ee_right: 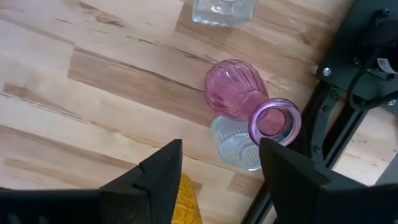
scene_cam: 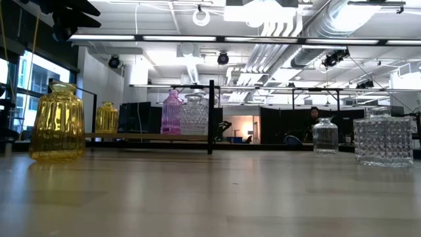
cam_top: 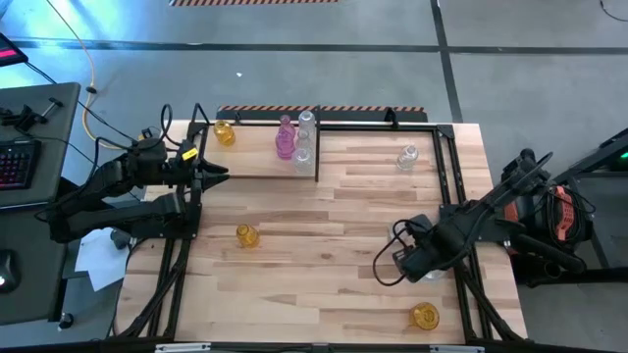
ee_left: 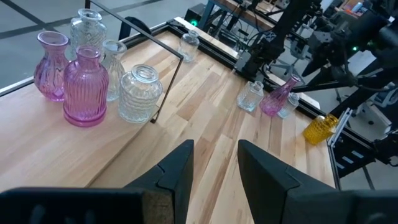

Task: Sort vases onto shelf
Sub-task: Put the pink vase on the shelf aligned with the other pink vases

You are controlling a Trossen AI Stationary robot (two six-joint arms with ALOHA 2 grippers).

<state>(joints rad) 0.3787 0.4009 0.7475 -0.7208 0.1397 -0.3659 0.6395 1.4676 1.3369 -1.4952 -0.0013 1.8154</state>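
My left pincer hangs at the surface's left edge beside the shelf, fingers a little apart and holding nothing, with bare wood ahead of it. On the shelf stand a yellow vase, then pink vases and clear vases against the divider; another yellow vase stands alone mid-surface. My right pincer hovers wide and empty near the right edge over a pink vase touching a clear one, a lone clear vase behind them.

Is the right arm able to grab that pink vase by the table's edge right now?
Probably yes. The right gripper hangs open just above the pink vase, with nothing between them, though a clear vase sits tight against it and might get bumped.
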